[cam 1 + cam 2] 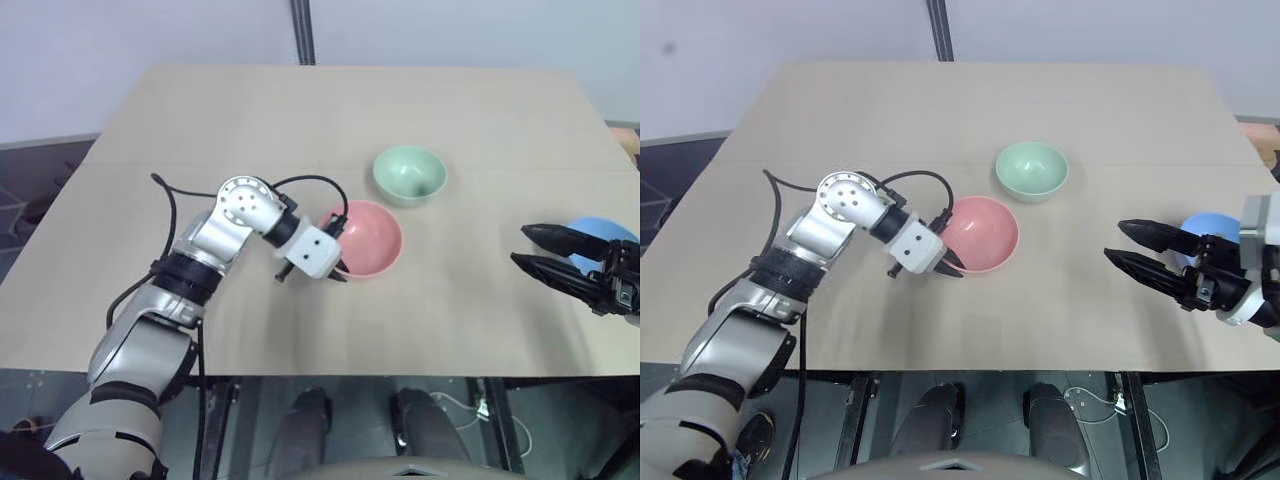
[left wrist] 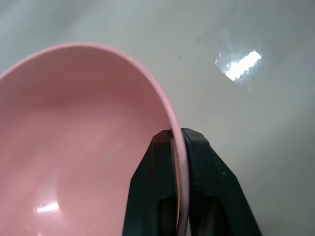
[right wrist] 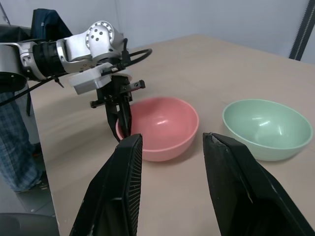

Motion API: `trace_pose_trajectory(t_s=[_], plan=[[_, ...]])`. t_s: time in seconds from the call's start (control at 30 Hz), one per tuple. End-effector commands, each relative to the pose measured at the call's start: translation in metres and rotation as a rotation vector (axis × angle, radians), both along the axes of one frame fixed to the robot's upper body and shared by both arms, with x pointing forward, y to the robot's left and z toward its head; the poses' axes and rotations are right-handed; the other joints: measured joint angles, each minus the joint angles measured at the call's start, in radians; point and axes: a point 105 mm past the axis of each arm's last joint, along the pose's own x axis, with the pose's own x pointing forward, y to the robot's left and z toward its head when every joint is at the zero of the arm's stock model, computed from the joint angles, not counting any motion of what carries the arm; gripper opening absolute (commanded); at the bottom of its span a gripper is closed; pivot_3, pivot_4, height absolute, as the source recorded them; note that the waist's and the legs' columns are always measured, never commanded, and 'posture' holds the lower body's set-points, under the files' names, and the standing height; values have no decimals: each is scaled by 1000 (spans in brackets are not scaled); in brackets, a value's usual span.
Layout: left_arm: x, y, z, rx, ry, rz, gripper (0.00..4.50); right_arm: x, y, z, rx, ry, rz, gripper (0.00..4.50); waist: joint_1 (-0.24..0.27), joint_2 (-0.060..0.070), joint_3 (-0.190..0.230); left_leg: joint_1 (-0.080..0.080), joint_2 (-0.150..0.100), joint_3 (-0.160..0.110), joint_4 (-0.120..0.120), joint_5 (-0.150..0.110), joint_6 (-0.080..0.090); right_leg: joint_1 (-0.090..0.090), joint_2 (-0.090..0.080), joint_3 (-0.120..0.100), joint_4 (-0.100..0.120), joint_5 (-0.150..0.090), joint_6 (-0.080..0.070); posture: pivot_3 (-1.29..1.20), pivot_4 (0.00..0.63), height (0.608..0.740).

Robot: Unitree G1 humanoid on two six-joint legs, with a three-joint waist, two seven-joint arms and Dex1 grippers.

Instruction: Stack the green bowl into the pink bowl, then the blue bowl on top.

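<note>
Left claw [image 1: 952, 264] pinches the near rim of the pink bowl [image 1: 985, 230], mid-surface [image 1: 940, 120]; green bowl [image 1: 1031, 168] just behind; blue bowl [image 1: 1210, 232] behind the spread right claw [image 1: 1132, 250]. Stacking not begun; likely next: release, fetch green.

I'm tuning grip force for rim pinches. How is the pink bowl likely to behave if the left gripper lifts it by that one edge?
The pink bowl looks thin-walled and glossy, so probably light but slippery. The left gripper pinches just one spot on its rim, so the bowl may swing or tilt when lifted. Its rounded underside suggests it could rock when set down on the table.
</note>
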Motion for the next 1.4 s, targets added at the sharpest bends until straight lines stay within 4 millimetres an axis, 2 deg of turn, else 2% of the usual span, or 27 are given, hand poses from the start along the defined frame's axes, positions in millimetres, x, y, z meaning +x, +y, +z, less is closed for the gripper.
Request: trace_pose_trajectory(t_s=[0.03,0.17,0.23,0.47,0.57,0.67,0.87,1.1,1.23,1.4], plan=[[-3,-6,6,6,-43,-85,2015,-4,3,8,1,-49,9,2063,1,0,0,0,0,0,0,0,0,0,0,0,0,0,0,0,150,740],[-7,-12,12,-53,-13,-93,3936,-4,2,8,-1,-48,3,2063,-1,0,0,0,0,0,0,0,0,0,0,0,0,0,0,0,150,740],[-7,-14,16,-82,-4,-85,4447,-4,2,8,0,-48,2,2063,0,0,0,0,0,0,0,0,0,0,0,0,0,0,0,0,150,740],[-4,-13,63,-328,154,64,4447,-2,1,8,-1,-46,5,2063,-1,0,0,0,0,0,0,0,0,0,0,0,0,0,0,0,150,740],[4,-5,87,-475,237,192,4447,-2,1,7,-9,-31,9,2063,-1,0,0,0,0,0,0,0,0,0,0,0,0,0,0,0,150,740],[4,9,102,-579,301,296,4447,-1,1,6,-11,-18,13,2063,-3,0,0,0,0,-1,0,0,0,0,0,0,0,0,0,0,150,740],[12,48,117,-775,317,519,4447,5,1,4,-21,3,13,2063,-1,0,0,1,0,-1,0,0,0,0,0,0,1,0,0,0,150,740],[22,132,116,-884,136,863,4447,24,-6,-8,-62,95,-70,2063,-4,1,0,1,1,0,0,0,0,0,0,0,0,0,0,0,150,740],[15,148,124,-933,88,914,4447,35,-2,-10,-84,116,-67,2063,7,0,1,1,1,-1,0,0,0,0,-1,-1,0,0,0,0,150,740],[4,162,127,-948,79,940,4447,61,18,-16,-173,118,-21,2063,-1,0,1,0,1,0,0,0,0,0,-1,-1,0,0,0,0,150,740]])
